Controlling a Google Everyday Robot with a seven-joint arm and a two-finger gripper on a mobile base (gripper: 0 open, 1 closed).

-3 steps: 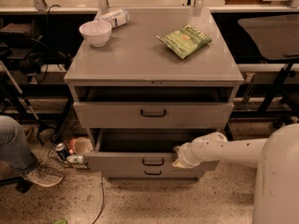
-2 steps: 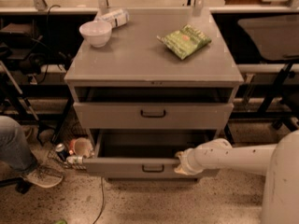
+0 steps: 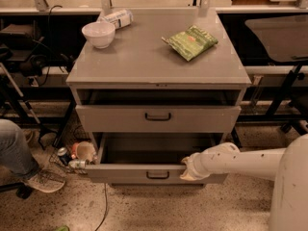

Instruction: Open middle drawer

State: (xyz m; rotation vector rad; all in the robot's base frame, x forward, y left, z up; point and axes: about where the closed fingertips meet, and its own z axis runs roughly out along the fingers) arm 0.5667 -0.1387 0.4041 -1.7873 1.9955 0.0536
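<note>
Since a second before, the middle drawer (image 3: 126, 173) had slid further out toward the near side, and the gripper (image 3: 188, 169) had come nearer with it. The gripper sat at the top edge of the drawer's front panel, just right of the small dark handle (image 3: 158, 175). I could not tell whether it was clamped on that lip or only hooked over it. The white arm (image 3: 245, 161) ran off to the right. The drawer stood well out of the cabinet, below the upper drawer (image 3: 202, 119), with its plain grey interior showing. I judged the pull to be in its late part, with the drawer mostly open. The next move called for a straight, level draw nearward, then a release. Far above, a white bowl (image 3: 98, 33) and a green packet (image 3: 191, 42) sat on the cabinet top (image 3: 144, 57).
</note>
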